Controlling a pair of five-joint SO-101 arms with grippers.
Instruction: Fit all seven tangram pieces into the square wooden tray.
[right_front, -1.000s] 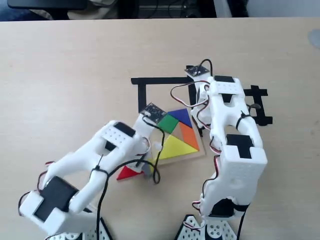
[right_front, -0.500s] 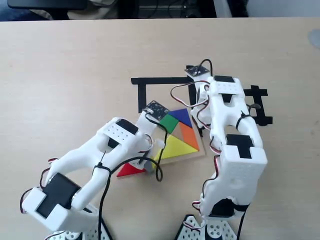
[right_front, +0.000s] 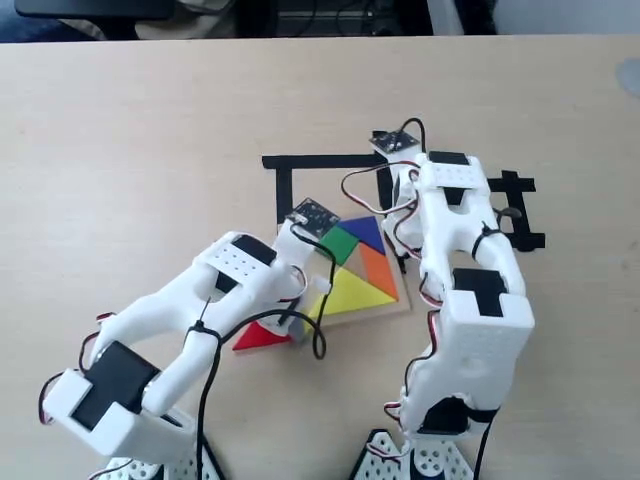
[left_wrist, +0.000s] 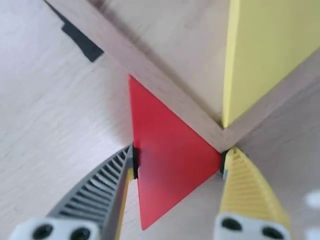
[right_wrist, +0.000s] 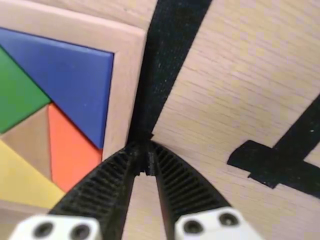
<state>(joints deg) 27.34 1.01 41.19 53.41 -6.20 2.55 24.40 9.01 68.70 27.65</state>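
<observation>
Presently we find the left gripper pinching the flat red triangle by two of its edges. The piece sits outside the wooden tray, above the pale grained table, with one straight edge along the tray's raised rim at a corner. Inside that rim, bare tray floor lies open beside the smooth yellow triangle. The right gripper has its ribbed black fingers pressed together on nothing. It sits over the black tape, just beside the tray's rim near the blue triangle.
</observation>
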